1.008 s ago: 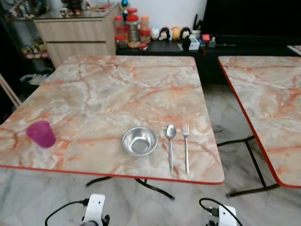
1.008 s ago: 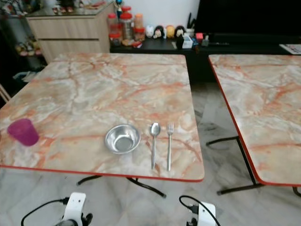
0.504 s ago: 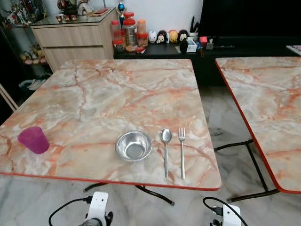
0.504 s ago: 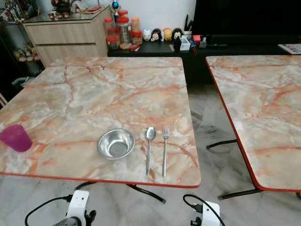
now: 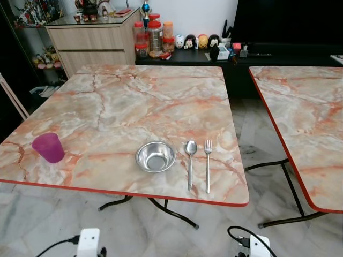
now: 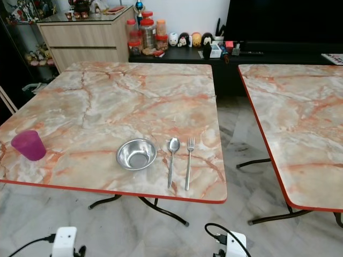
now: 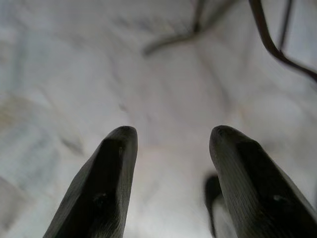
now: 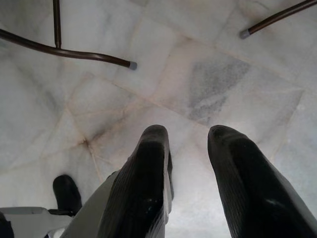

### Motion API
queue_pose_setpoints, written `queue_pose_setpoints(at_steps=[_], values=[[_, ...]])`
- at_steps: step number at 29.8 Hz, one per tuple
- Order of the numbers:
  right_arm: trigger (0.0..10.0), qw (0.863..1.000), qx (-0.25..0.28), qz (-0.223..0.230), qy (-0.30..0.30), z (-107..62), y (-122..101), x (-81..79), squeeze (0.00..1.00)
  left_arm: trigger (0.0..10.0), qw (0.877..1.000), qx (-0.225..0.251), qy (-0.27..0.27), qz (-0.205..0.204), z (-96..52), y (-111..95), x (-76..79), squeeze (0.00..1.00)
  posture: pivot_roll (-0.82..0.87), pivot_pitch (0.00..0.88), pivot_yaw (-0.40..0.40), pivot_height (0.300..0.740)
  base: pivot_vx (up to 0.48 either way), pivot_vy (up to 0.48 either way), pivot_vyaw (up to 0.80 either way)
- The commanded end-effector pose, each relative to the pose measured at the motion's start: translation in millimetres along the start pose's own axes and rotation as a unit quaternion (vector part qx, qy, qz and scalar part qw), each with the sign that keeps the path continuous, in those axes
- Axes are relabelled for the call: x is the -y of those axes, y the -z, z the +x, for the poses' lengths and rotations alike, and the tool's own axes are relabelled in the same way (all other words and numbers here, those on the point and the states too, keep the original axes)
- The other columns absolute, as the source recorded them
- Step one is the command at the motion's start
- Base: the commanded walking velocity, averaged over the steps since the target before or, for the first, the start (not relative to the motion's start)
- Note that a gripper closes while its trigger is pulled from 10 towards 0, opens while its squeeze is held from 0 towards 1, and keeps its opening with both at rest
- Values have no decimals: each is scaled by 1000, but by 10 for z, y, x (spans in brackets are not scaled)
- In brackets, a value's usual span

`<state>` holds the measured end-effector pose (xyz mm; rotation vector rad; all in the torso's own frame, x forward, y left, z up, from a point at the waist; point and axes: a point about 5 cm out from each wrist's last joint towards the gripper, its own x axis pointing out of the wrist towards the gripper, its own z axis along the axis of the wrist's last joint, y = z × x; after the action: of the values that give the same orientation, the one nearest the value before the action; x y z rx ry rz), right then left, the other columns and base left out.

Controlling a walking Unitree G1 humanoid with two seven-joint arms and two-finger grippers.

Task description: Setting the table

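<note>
Since your bowl [image 5: 155,157], spoon [image 5: 190,160] and fork [image 5: 207,163] already form 1 setting, the far pink cup [image 5: 48,147] needs fetching; left claw [image 7: 168,144] and right claw [image 8: 185,141] hang released.

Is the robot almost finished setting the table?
Partly. A metal bowl sits near the table's front edge, with a spoon and fork laid side by side to its right. The purple cup stands far off at the left edge, so it probably needs moving beside the bowl. Nothing is in hand: the left gripper and right gripper hang open over the floor.
</note>
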<state>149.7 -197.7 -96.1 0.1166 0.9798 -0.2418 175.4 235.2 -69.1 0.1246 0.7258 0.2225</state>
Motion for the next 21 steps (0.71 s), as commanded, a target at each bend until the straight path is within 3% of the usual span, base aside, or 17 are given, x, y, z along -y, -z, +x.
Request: queue_pose_setpoints(at_steps=[1, 5, 8, 10, 14, 15, 19, 21], values=[[10000, 1000, -1, -6, -4, 3, -6, -17, 0, 10000, 997, 59, -42, 9, -13, -125, -133, 0, 38, 0, 12, 725, 0, 0, 0], [10000, 1000, -3, -9, -5, 1, 2, -15, 0, 10000, 987, 132, -87, -1, -76, -266, -245, 0, 48, 0, 9, 725, 0, 0, 0], [10000, 1000, -4, -13, -7, 1, 6, -19, 0, 10000, 971, 201, -128, 27, -190, -416, -318, 0, 59, 0, 8, 725, 0, 0, 0], [10000, 1000, -4, -14, -8, 1, 6, -19, 0, 10000, 969, 209, -132, 28, -207, -432, -323, 0, 59, 0, 8, 725, 0, 0, 0], [10000, 1000, -4, -16, -9, 4, -4, -23, 0, 10000, 942, 285, -176, 40, -412, -629, -396, 0, 66, 0, 0, 725, 0, 0, 0], [10000, 1000, -4, -17, -10, 5, -9, -23, 0, 10000, 930, 324, -170, 50, -468, -800, -379, 0, 72, 0, -3, 725, 0, 0, 0], [10000, 1000, -5, -22, -11, 8, -21, -25, 0, 10000, 914, 376, -132, 74, -489, -1123, -258, 0, 77, 0, -8, 725, 0, 0, 0], [10000, 1000, -4, -24, -12, 12, -37, -30, 0, 10000, 902, 416, -88, 82, -482, -1494, -89, 0, 73, 0, -8, 725, 0, 0, 0]])
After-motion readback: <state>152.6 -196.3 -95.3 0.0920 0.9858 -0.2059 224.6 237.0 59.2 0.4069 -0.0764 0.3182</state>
